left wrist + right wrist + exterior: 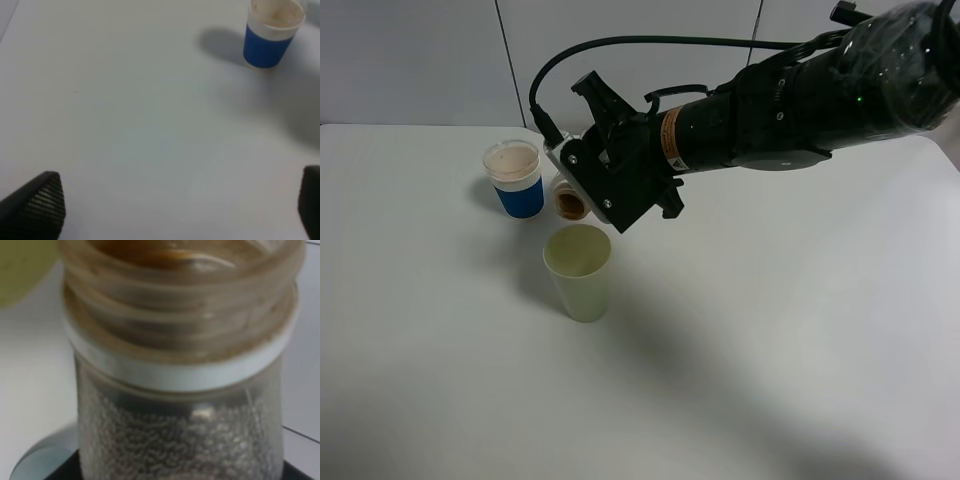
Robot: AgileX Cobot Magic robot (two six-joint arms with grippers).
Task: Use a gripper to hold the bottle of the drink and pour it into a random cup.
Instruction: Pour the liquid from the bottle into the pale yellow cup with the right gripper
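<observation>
My right gripper [582, 188] reaches in from the right on its thick black arm and is closed around the bottle of the drink [570, 203]. The bottle's open mouth shows brown liquid. In the right wrist view the bottle [180, 405] fills the frame, with its wide threaded neck, white ring and translucent body. The pale yellow-green cup [579, 272] stands upright just in front of the bottle and looks empty; its edge shows in the right wrist view [22, 270]. My left gripper [177, 210] is open and empty over bare table.
A blue cup with a white rim [517, 180] stands just left of the bottle and also shows in the left wrist view [272, 32]. The white table [770, 350] stretches around them. A pale wall runs behind.
</observation>
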